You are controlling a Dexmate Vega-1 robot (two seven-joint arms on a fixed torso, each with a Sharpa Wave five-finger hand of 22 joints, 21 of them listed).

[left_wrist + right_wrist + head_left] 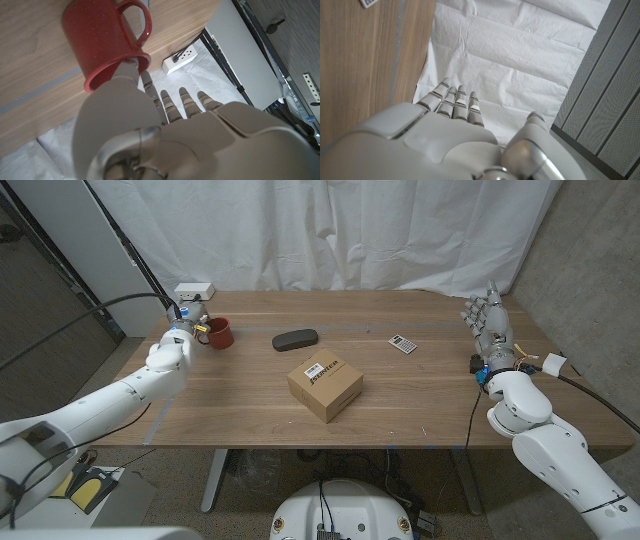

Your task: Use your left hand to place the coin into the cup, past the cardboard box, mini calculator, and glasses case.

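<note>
The red cup (219, 333) stands near the table's far left edge, and shows close up in the left wrist view (107, 42). My left hand (185, 325) hovers right beside it. Its thumb (129, 74) reaches over the cup's rim while the other fingers (172, 102) stretch out straight and apart, holding nothing I can see. The coin is not visible; a small yellowish tag (203, 327) sits on my left wrist. The dark glasses case (295, 338), the mini calculator (403, 344) and the cardboard box (325, 387) lie further right. My right hand (490, 320) is raised at the table's right edge, fingers apart and empty.
A white power strip (194, 291) lies at the table's far left corner behind the cup, also seen past the table edge in the left wrist view (184, 56). White curtains hang behind the table. The calculator's corner (370, 3) shows in the right wrist view.
</note>
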